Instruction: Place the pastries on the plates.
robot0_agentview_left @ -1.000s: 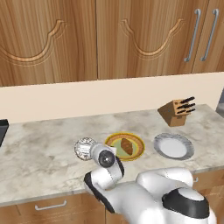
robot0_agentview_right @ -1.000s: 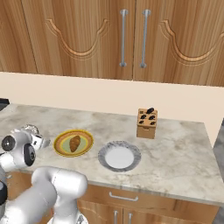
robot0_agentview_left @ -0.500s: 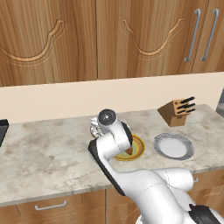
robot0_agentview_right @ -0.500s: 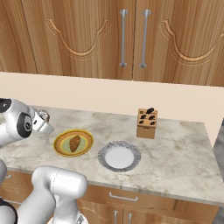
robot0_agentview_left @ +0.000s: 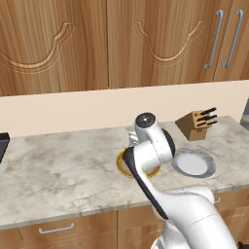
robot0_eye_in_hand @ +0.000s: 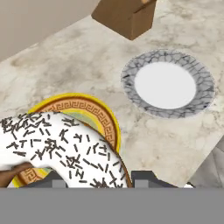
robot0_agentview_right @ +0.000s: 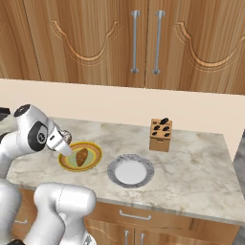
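Gripper [robot0_eye_in_hand: 94, 181] clamped on iced doughnut [robot0_eye_in_hand: 57, 144], lifted off the counter since a second ago, now above yellow plate [robot0_eye_in_hand: 98, 111]. Croissant [robot0_agentview_right: 81, 156] already on that plate. White plate [robot0_eye_in_hand: 166, 83] at two o'clock, bare, likely next drop. Knife block [robot0_eye_in_hand: 127, 15] beyond.

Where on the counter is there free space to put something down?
The white plate is bare. Open marble lies right of the knife block and left of the yellow plate. That plate is crowded: croissant on it, doughnut above it.

plates: 2 [robot0_agentview_right: 80, 156] [robot0_agentview_right: 130, 171] | pastries: 2 [robot0_agentview_right: 82, 156] [robot0_eye_in_hand: 57, 142] | knife block: 1 [robot0_agentview_right: 161, 135]
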You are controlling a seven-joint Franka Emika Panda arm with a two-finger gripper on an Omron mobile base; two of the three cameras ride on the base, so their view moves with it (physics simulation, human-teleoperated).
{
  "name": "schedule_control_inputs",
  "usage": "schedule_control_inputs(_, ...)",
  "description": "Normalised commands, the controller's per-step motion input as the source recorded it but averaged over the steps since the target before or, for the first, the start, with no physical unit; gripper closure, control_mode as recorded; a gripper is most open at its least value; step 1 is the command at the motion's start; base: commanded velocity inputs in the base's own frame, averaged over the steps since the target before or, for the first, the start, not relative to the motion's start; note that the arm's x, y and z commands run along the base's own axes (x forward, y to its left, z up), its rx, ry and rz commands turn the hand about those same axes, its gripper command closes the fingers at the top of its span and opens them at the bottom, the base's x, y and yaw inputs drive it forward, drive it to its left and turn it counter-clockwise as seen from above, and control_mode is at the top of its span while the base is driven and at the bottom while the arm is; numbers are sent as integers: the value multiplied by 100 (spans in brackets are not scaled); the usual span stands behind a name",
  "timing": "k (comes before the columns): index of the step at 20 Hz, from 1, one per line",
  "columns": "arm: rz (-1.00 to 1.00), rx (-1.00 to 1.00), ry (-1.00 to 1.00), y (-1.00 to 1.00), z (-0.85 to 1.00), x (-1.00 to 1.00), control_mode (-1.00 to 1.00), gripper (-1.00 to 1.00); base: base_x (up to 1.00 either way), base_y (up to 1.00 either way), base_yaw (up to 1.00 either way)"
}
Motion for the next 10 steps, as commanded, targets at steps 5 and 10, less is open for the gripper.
schedule_control_inputs(5, -7, 0, 6, -100, -14, -55, -100, 100, 0, 0, 0)
schedule_control_inputs(10, 0, 1, 0, -100, 1, 24, -100, 100, 0, 0, 0)
